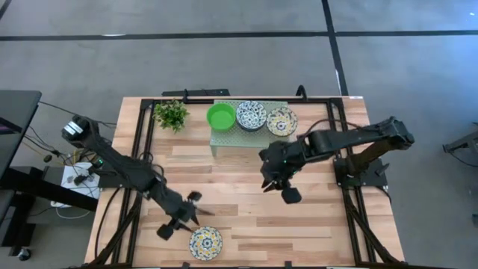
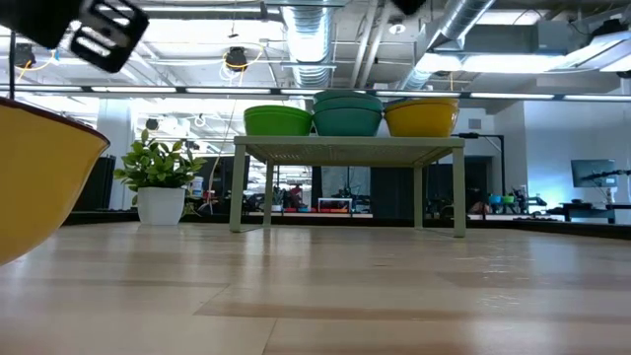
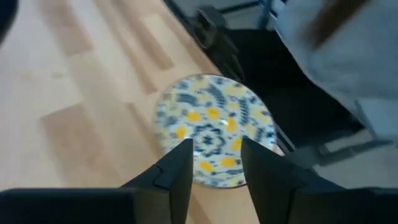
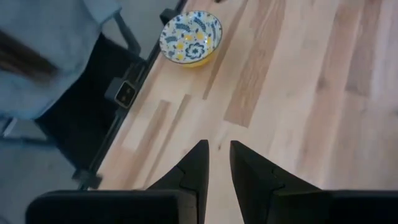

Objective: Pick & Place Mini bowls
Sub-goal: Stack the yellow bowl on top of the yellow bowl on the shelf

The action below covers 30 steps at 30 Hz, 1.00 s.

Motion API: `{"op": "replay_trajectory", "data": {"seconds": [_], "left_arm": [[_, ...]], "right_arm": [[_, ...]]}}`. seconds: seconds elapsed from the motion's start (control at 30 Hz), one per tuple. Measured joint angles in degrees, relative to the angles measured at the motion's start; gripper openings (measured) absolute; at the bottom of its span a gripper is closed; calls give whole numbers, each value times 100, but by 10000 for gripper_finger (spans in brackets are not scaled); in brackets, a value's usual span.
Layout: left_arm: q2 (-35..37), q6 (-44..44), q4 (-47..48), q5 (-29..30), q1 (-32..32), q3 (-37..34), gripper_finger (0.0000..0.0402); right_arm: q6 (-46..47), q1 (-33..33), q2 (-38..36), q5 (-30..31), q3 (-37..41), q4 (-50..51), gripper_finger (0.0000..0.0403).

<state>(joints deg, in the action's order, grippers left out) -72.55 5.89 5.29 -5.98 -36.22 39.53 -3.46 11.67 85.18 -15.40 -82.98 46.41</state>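
Yellow-and-blue bowl (image 1: 205, 243) sits alone at the table's (image 1: 314, 224) 6 o'clock edge.
Left gripper (image 1: 188, 215) hovers just above it, fingers apart, empty; right gripper (image 1: 275, 184) mid-table, narrow, empty.

An industrial lab: exposed ceiling ducts (image 2: 325, 39) (silver), distant workstations (image 2: 592, 187), concrete floor (image 1: 224, 63).

Glossy patterned bowl (image 3: 214, 129), matt wood table (image 1: 246, 187)
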Motion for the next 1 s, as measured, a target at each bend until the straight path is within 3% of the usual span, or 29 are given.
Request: {"op": "replay_trajectory", "data": {"seconds": [0.17, 0.33, 0.63, 1.0], "left_arm": [[-798, -529, -370, -10, -469, -4, 150], [-1171, -592, -498, 2, -702, -4, 146], [-1185, -706, -667, 423, -825, 4, 117], [-1185, -394, -711, 702, -1168, 4, 102]], "right_arm": [[647, 174, -85, 46, 1384, -1780, 61], [669, 361, 64, 46, 2094, -2755, 61], [147, 515, 232, 45, 2188, -4391, 61], [52, 442, 625, 39, 2194, -4789, 63]]}}
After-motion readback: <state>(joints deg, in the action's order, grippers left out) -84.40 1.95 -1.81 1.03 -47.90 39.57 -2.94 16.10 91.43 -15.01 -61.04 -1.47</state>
